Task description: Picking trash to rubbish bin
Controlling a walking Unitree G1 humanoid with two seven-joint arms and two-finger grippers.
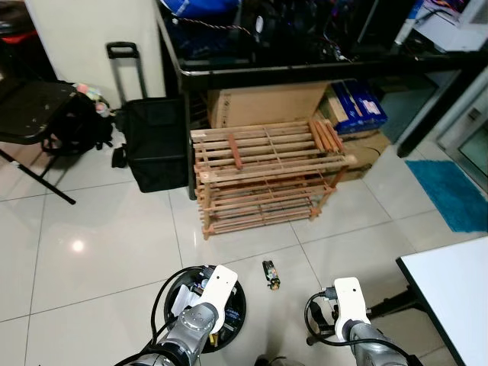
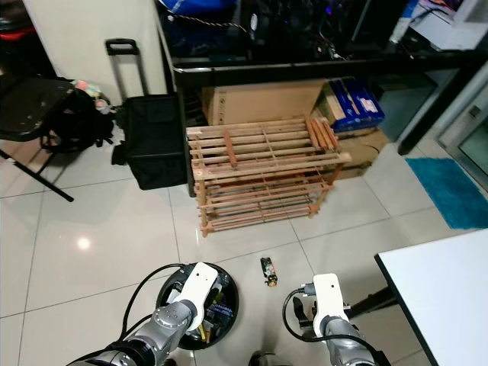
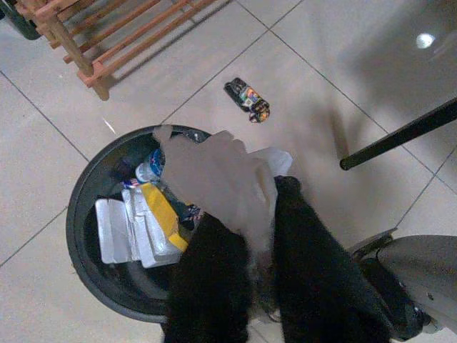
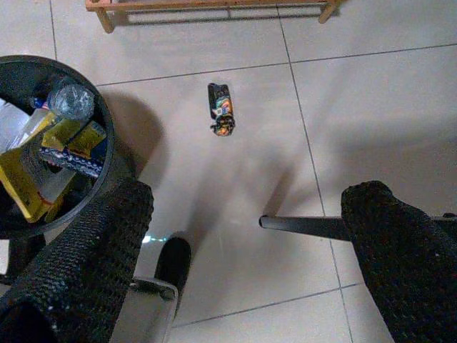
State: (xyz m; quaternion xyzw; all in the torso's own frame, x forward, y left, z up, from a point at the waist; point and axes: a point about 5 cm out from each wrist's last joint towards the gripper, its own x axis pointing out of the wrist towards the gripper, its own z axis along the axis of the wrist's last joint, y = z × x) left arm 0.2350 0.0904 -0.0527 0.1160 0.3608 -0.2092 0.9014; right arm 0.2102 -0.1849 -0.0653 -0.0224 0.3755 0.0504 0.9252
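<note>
The left gripper (image 3: pixel 243 236) hung over the black rubbish bin (image 3: pixel 82 214), its two black fingers (image 3: pixel 207 286) clamped on a crumpled piece of greyish paper (image 3: pixel 214 179) that stood above the bin's rim on the side nearest the robot. Inside the bin lay a white folded carton (image 3: pixel 118 232), a yellow packet (image 3: pixel 163 214) and a clear plastic bottle (image 3: pixel 148 170) — all spread across the bin.

The right gripper (image 4: pixel 243 236) hovered over bare floor tiles (image 4: pixel 371 107) with its fingers spread wide apart and nothing between them. Beyond it, a small dark snack wrapper (image 4: pixel 221 108) with a colourful print lay flat on the tiles, well apart from the bin's rim and roughly between the bin and the wooden shoe rack (image 1: pixel 263 175). (From the head views the wrapper (image 1: pixel 271 274) sat just ahead of the two grippers, nearer the rack's front edge than the robot.)

The rack stood against a black desk (image 1: pixel 305 65), with cardboard boxes (image 1: pixel 267 103) stacked underneath behind it. To its left stood a black trolley bag (image 1: pixel 152 141) with its handle raised, and further left a dark backpack (image 1: pixel 76 122) beneath a folding chair (image 1: pixel 30 114). A blue mat (image 1: pixel 454 194) lay by the right edge of the floor, and the corner of a white table (image 1: pixel 457 297) reached in beside the right arm — one thin black leg (image 4: pixel 300 225) of it crossed the tiles under the right gripper.
</note>
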